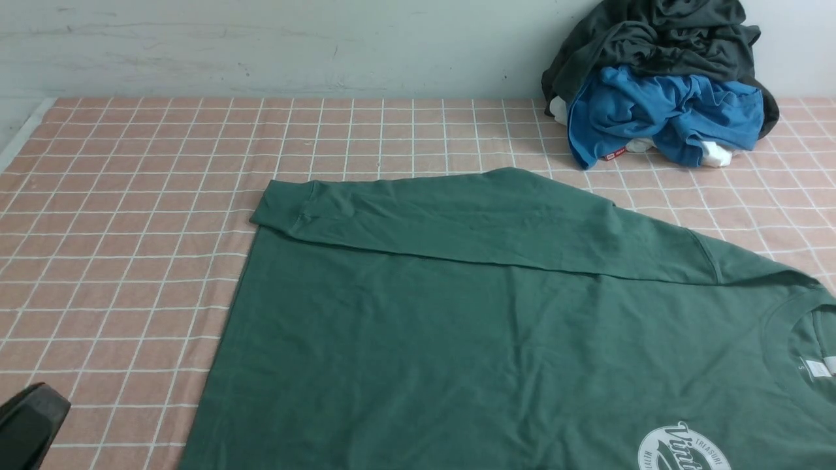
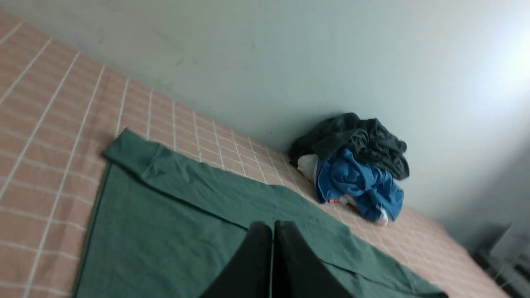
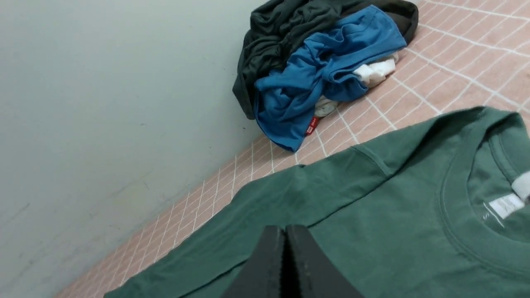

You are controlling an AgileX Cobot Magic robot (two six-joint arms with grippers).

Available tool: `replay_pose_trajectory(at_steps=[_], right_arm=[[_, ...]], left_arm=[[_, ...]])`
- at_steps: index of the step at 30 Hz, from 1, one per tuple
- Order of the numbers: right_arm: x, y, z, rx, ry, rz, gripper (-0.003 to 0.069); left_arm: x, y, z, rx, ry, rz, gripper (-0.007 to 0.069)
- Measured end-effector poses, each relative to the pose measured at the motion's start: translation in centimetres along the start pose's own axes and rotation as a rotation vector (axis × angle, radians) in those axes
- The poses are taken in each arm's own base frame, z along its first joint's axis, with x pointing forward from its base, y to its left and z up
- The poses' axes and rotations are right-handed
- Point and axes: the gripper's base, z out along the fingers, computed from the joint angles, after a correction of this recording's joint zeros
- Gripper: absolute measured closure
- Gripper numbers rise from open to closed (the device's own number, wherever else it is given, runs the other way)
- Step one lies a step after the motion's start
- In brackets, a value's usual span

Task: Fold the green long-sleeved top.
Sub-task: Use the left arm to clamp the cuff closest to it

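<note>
Green top [image 1: 457,339] flat below left fingers [image 2: 254,260], right fingers [image 3: 267,265]; both pairs together, empty.

Item: green long-sleeved top [image 1: 457,339], dark forest green
Pose: spread flat, chest side up, neck toward the right
Sleeve: far one folded across the body, cuff at the left
Print: white round logo, partly cut off at the near edge
Place: on the checked pink surface [image 1: 130,196]

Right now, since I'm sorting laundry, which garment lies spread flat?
The green long-sleeved top, one sleeve folded across its body. The blue garment and the dark grey garment sit crumpled in a heap by the wall.
</note>
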Motion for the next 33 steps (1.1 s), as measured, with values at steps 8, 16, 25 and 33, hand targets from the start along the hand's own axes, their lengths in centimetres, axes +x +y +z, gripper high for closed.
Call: replay_pose_trajectory(at_steps=[8, 16, 25, 33], right_arm=[[-6.5, 5.4, 2.1, 0.096, 0.258, -0.444, 0.0673], [-6.8, 9.1, 6.6, -0.011, 0.819, -0.684, 0.0673], [-3.6, 10.3, 5.8, -0.175, 1.183, -0.839, 0.0673], [-3.8, 10.3, 5.5, -0.181, 1.171, -0.841, 0.0673]], left_arm=[[-5.2, -2.5, 5.1, -0.085, 0.534, 0.355, 0.0627], [-6.7, -2.2, 11.3, -0.098, 1.121, 0.561, 0.0627], [1.8, -1.7, 16.0, 0.006, 1.543, 0.682, 0.0439], [7.4, -1.7, 19.0, 0.068, 1.602, 0.881, 0.0228]])
